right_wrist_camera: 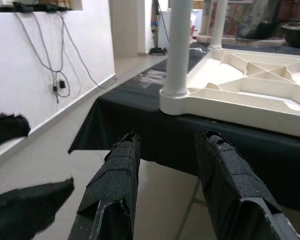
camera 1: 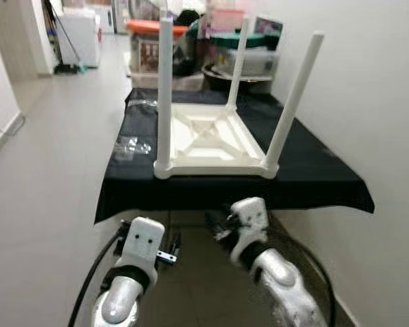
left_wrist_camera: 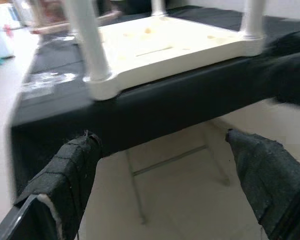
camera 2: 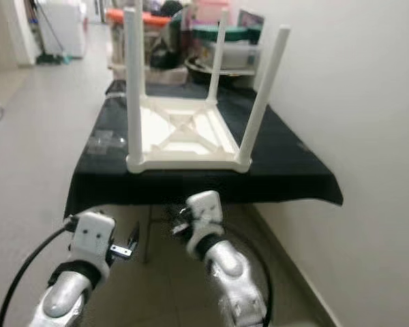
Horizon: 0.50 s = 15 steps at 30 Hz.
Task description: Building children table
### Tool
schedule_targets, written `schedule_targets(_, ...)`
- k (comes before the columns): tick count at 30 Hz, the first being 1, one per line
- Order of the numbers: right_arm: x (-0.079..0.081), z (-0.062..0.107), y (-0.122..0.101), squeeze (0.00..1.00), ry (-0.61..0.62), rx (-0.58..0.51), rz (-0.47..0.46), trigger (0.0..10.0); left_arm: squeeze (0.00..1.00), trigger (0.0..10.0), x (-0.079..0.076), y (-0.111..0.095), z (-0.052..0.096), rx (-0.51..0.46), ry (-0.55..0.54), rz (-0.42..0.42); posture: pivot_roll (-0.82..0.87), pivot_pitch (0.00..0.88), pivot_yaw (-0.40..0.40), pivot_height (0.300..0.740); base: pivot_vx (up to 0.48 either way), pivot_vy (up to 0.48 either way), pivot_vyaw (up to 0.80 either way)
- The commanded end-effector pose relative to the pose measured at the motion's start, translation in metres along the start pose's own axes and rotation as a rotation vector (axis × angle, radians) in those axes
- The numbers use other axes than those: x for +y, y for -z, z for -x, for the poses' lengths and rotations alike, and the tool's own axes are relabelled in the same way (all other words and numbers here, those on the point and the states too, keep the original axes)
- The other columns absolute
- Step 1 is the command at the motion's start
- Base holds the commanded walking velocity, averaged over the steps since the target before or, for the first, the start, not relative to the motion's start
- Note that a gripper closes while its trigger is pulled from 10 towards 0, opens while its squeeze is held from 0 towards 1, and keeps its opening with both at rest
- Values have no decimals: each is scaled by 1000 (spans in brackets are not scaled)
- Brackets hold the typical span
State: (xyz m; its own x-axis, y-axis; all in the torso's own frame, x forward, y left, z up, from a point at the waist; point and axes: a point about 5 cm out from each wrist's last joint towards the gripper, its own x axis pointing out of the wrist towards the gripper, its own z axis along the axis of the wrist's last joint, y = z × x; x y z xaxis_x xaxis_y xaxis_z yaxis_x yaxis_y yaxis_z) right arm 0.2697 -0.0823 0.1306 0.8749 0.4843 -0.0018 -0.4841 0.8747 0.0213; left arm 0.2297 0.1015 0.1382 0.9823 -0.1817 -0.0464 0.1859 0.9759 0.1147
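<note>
Nearest the camera: both grippers, held low in front of the bench edge, slightly above the level of its top. Left gripper [left_wrist_camera: 160, 185] with fingers [left_wrist_camera: 65, 175] spread wide, holding nothing. Right gripper [right_wrist_camera: 170, 185] with fingers [right_wrist_camera: 115, 180] parted to a moderate gap, likewise empty.

Children table [camera 1: 211, 139] lying upside down on the bench [camera 1: 320, 177], on the black cloth, tabletop down, white legs pointing up. 4 legs clearly fitted: near left leg [camera 1: 164, 88], near right leg [camera 1: 294, 95], both far legs [camera 1: 238, 65]. Clear plastic bag [camera 1: 131, 145] lying on the cloth just beside the table's left side. Storage boxes [camera 1: 157, 48] stacked beyond the bench.

Key relation: table ahead of both grippers, legs' long axes upright. Near left leg closer to the left gripper, near right leg closer to the right gripper. Judged: any next grasp calls for reaching forward.
</note>
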Motion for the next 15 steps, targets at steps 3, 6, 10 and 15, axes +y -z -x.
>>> schedule_targets(3, -10, 5, 2, 0, 71, -3, 14, 10000, 0, 10000, -5, 9, 0, 42, -2, 33, 144, 0, -99, 740, 0, 0, 0)
schedule_targets(6, -12, 5, 2, 0, 86, 0, 16, 10000, 0, 10000, -5, 15, 2, 71, -9, 52, 126, 0, -91, 740, 0, 0, 0)
schedule_targets(10, -10, 5, 2, 0, 87, 0, 10, 10000, 0, 10000, -5, 20, 2, 87, -8, 61, 111, 0, -69, 740, 0, 0, 0)
schedule_targets(15, -10, 5, 5, 0, 99, 8, -8, 10000, 0, 10000, -4, 23, -1, 92, -1, 84, 112, 0, -65, 740, 0, 0, 0)
